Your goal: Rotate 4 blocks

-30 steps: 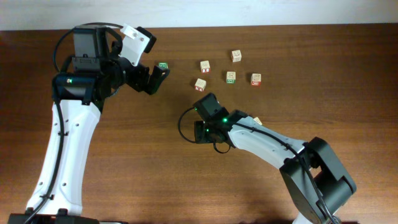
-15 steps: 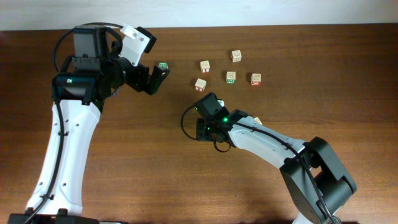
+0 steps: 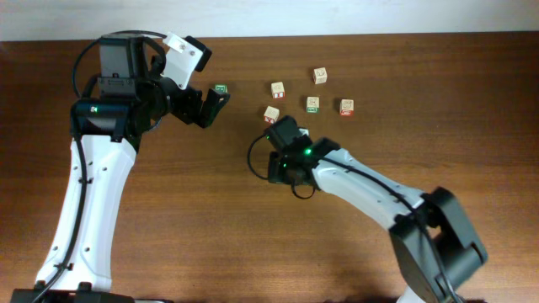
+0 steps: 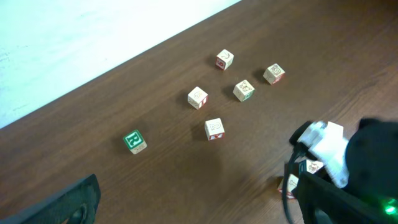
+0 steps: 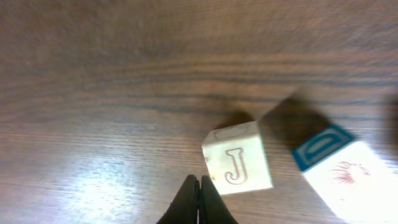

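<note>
Right pincer (image 5: 199, 186), mine, is clenched on nothing, tips low over the brown surface (image 5: 93, 93) just short of a pale J block (image 5: 237, 167); possibly touching, the view is too blurred to tell. A blue-edged block (image 5: 329, 163) sits just right of it. My left pincer (image 3: 210, 107) gapes wide high above the table.

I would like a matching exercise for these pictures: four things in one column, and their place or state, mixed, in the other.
Things:
1. green block
2. J block
3. left jaws
4. right jaws

Place or state:
a. shut
b. open
c. next to a blue-marked block
d. lying apart from the other blocks

Pairs: 1-d, 2-c, 3-b, 4-a
</note>
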Tool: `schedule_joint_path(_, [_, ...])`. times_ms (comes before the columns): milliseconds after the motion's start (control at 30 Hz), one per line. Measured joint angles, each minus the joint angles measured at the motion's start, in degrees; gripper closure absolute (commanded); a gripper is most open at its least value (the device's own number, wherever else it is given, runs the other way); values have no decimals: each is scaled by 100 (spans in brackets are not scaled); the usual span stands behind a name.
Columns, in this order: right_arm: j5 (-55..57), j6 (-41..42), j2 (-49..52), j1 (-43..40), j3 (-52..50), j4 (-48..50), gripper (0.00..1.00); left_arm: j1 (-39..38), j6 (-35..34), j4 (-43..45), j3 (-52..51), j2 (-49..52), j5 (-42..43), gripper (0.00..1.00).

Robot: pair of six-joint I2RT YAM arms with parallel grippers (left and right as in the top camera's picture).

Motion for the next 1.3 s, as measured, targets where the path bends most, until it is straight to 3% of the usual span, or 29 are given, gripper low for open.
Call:
schedule_joint_path(267, [68,-142,-671,-326,238,-1010,95,0,0,0,0,0,0,1])
schedule_joint_path(600, [177,-90,4,-791,-57,-1093,95,0,0,0,0,0,0,1])
schedule_joint_path(1300, [476,83,103,-796,-74,-883,95,0,2,0,0,0,0,1])
